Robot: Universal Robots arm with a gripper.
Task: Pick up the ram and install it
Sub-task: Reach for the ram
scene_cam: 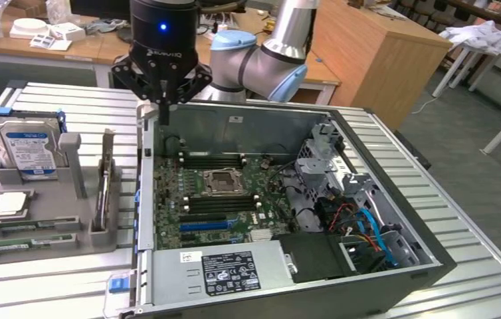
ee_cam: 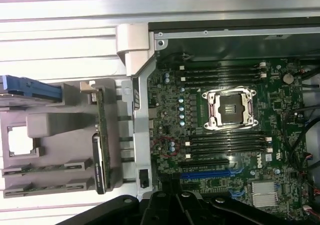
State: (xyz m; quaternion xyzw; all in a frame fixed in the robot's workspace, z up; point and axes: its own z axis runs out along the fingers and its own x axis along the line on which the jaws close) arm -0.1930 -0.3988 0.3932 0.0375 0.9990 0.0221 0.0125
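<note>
**Closed gripper at the case corner, ram in its holder outside**

The gripper point(scene_cam: 163, 118) hangs with its fingers pressed together and nothing between them. It is over the far corner of the open computer case point(scene_cam: 410, 266), on the exterior view's left side.

The ram point(scene_cam: 107, 181) is not in the case. It stands on edge in the near-left part of a grey holder tray point(scene_cam: 73, 149) beside the case's outer wall, on the exterior view's left. It is nearer the camera than the gripper and apart from it. In the wrist view the ram point(ee_cam: 102, 116) runs roughly at right angles to that case wall.

Farther from the exterior camera, the same tray carries a hard drive point(scene_cam: 29, 141) and a processor chip point(scene_cam: 8, 203).

Inside the case, the motherboard point(scene_cam: 199, 219) shows an empty CPU socket point(scene_cam: 222, 179) with dark memory slots point(scene_cam: 213, 160) on either side.
</note>
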